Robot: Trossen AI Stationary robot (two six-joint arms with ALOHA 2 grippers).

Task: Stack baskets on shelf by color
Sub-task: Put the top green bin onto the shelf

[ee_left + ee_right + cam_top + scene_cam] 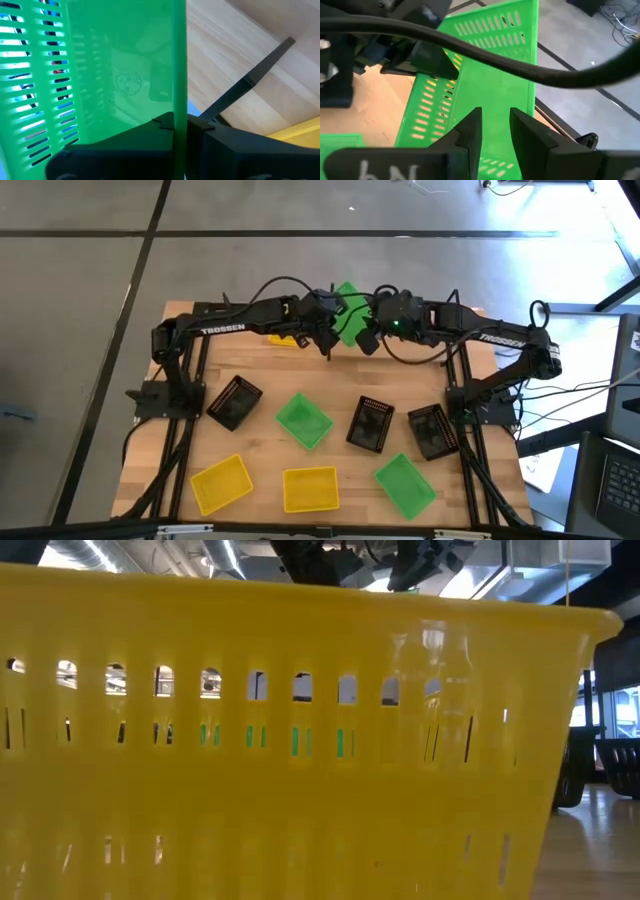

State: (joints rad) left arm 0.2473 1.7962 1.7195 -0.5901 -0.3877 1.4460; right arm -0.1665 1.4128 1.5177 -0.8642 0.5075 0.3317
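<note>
Both arms meet above the table's far edge at a bright green basket (347,308) that is held up on edge. My left gripper (326,330) is shut on it. My right gripper (369,332) stands just right of it with a narrow gap between its fingers (495,132). The shelf board (235,45) with its black rail (260,75) lies below, and a yellow basket (284,337) sits on it. On the table are three black baskets (233,401) (370,423) (432,430), two green (303,420) (405,484) and two yellow (221,483) (310,488). My left gripper pinches one wall of the green basket (180,107) between its two fingers (150,132), and the wall shows edge-on between them. The basket is lifted clear above the shelf, standing on edge. My right gripper has the basket's floor (495,95) showing through its gap; whether its fingers touch the basket, I cannot tell.
A yellow basket (300,770) stands right in front of the low camera and blocks nearly all of that view. A black cable (485,50) crosses in front of my right wrist camera. The arms' frames stand at the table's left (165,395) and right (480,405) edges.
</note>
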